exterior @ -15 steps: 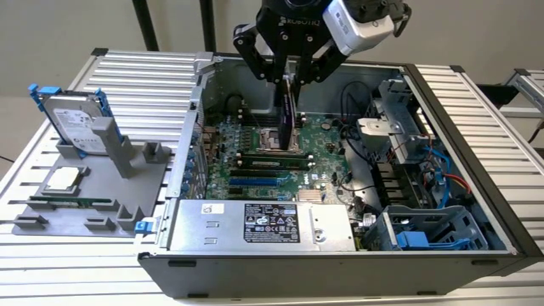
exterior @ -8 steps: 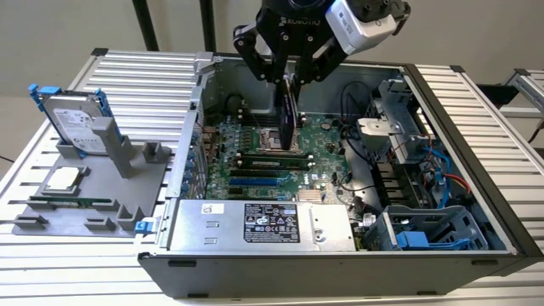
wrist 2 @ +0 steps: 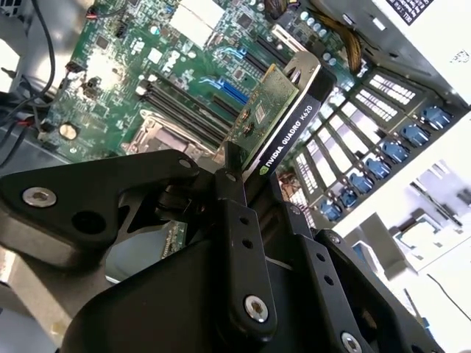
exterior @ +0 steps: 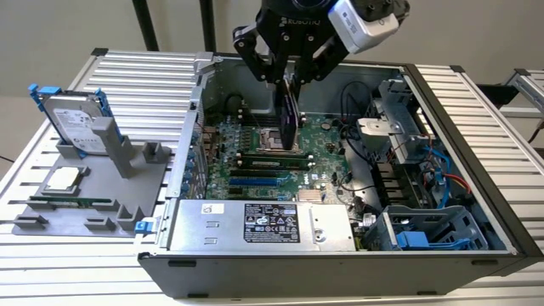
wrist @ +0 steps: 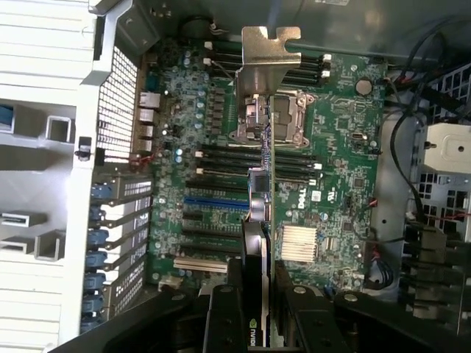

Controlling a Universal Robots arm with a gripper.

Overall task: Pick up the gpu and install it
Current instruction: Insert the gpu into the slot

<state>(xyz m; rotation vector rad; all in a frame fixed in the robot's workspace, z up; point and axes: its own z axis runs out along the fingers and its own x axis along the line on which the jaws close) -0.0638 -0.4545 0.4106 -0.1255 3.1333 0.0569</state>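
The gripper (exterior: 287,80) hangs over the open computer case (exterior: 340,274), which lies on its side on the slatted table (exterior: 136,70). Its two black fingers (wrist 2: 237,213) are clamped on the gpu (exterior: 290,121), gripping the card between its silver bracket (wrist: 269,55) and its other end. The card hangs edge-on below the fingers with the bracket end toward the case's far wall, green board on one face and black shroud on the other, as the second wrist view shows (wrist 2: 283,121). It is inside the case, above the middle of the motherboard (exterior: 327,137), about over the processor socket (wrist: 291,118) and the memory slots. It seems to be clear of the board, though I cannot tell for sure whether the card touches it. A power supply (exterior: 255,223) sits at the near end of the case. Toward the exterior view's left, a hard drive (exterior: 75,124) with blue rails stands upright in a gray holder (exterior: 102,185) on the table.
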